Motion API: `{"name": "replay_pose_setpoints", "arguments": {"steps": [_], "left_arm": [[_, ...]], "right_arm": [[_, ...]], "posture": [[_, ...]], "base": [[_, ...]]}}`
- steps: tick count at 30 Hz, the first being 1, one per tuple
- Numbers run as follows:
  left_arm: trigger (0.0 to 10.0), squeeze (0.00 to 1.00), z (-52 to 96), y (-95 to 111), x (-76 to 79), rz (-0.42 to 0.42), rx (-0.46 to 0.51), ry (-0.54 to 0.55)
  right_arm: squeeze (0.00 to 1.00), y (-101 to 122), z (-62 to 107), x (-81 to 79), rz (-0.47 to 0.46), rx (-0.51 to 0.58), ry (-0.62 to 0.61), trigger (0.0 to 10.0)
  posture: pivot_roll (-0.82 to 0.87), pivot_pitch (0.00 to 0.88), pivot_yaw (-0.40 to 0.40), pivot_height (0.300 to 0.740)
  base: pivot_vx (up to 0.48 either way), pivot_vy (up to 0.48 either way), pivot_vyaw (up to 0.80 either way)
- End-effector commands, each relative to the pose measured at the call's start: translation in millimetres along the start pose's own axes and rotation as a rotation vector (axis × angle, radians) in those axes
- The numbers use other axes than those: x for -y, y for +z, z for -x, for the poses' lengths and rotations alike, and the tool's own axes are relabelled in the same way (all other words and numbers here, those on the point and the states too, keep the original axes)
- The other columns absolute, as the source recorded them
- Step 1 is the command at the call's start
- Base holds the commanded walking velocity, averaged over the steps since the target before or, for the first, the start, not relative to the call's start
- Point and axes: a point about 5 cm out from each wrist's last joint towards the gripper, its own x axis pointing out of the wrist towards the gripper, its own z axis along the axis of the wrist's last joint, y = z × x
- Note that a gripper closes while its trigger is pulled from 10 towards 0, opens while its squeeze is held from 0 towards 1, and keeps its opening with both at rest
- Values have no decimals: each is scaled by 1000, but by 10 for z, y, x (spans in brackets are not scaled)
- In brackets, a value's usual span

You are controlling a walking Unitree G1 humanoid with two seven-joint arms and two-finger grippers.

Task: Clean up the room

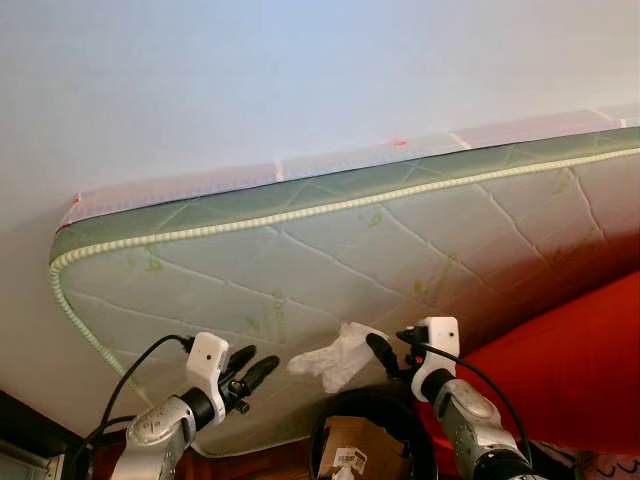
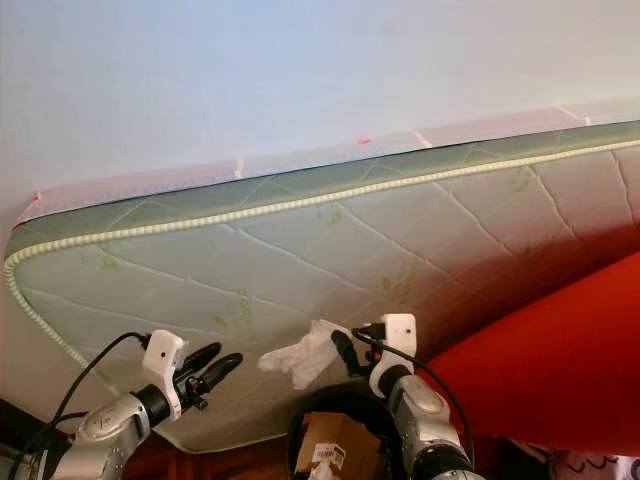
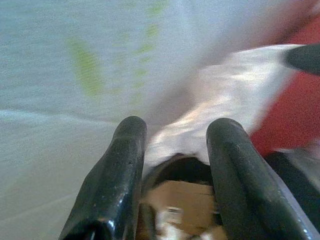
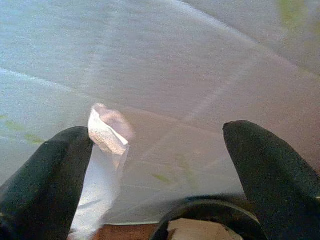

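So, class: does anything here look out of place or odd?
Yes. A crumpled white tissue hangs at the right gripper, above the black bin. The bare mattress has a green leaf print.

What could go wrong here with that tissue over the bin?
1. The right gripper has its jaws wide open and the white tissue touches just one finger, so it may cling or drop untimed.
2. The tissue hangs partly beyond the bin's black rim, so it could land outside, by the mattress.
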Motion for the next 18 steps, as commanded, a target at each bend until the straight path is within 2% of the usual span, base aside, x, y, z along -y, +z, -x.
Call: {"name": "replay_pose_setpoints", "arguments": {"steps": [1, 3, 10, 12, 15, 16, 18], "left_arm": [[10000, 0, 21, -6, 42, 27, -19, -72], [10000, 0, 7, 40, 115, 27, -42, -166], [10000, 0, -5, 76, 258, 9, -90, -314], [10000, 0, -11, 74, 293, -74, -140, -366], [10000, 0, -14, 83, 316, -134, -174, -388], [10000, 0, -14, 83, 316, -134, -174, -388], [10000, 0, -41, 76, 298, -197, -186, -354]], "right_arm": [[0, 32, -35, -74, 29, -13, 55, 10000], [0, 70, -52, -133, 55, -9, 114, 10000], [0, 158, -65, -173, 71, 3, 184, 10000], [0, 216, -71, -182, 70, 10, 214, 10000], [0, 281, -79, -217, 79, 20, 253, 10000], [0, 281, -79, -217, 79, 20, 253, 10000], [0, 307, -86, -251, 81, 24, 276, 10000]], "posture": [[62, 171, -20, 740], [61, 171, -22, 740], [57, 177, -31, 740], [62, 179, -38, 740], [63, 178, -40, 740], [63, 178, -40, 740], [64, 178, -43, 740]], "base": [[0, 0, 0], [0, 0, 0], [0, 0, 0], [0, 0, 0], [0, 0, 0], [0, 0, 0], [0, 0, 0]]}}
